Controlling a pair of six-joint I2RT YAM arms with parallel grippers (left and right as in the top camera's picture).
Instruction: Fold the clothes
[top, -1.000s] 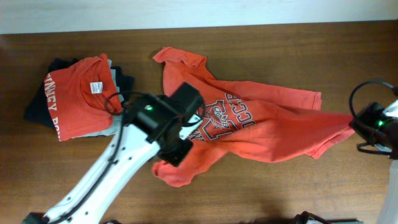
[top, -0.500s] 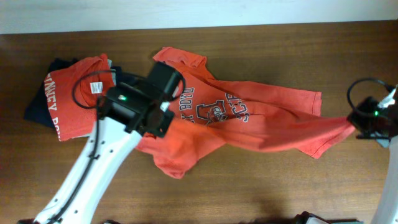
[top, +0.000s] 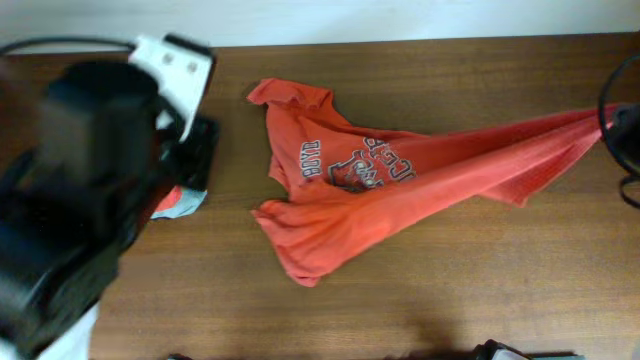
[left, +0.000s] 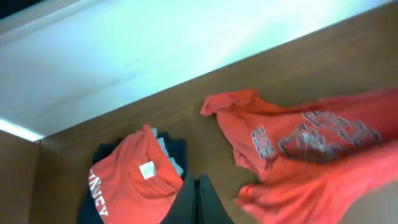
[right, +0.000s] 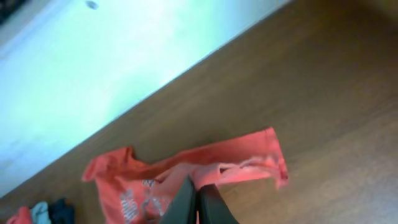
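Left gripper (left: 196, 200): fingers pressed together, nothing between them, high above the table (top: 450, 290). Left arm (top: 80, 200) sits close under the overhead camera, big and blurred, and covers most of the folded stack at the table's left end.

Right gripper (right: 199, 199): clamped on one edge of the loose T-shirt (top: 380, 190), at the far right edge of the overhead view. Wrist view shows orange-red cloth running up into the closed fingers.

Loose T-shirt: orange-red, mid-table, pulled into a long taut band toward the right gripper. The rest lies crumpled on the wood, one sleeve toward the back edge, a bunched corner toward the front. Navy-and-white lettering (top: 355, 170) faces up, partly creased, not fully readable.

Stack, from the left wrist view: folded T-shirt (left: 127, 180), orange-red, on top, white neck tag (left: 148, 170) showing. A pale grey-blue garment (left: 163, 144) and a navy garment (left: 177, 149) poke out from under it. Stack and loose T-shirt are apart, bare wood between. White wall (left: 124, 62) runs behind the table.
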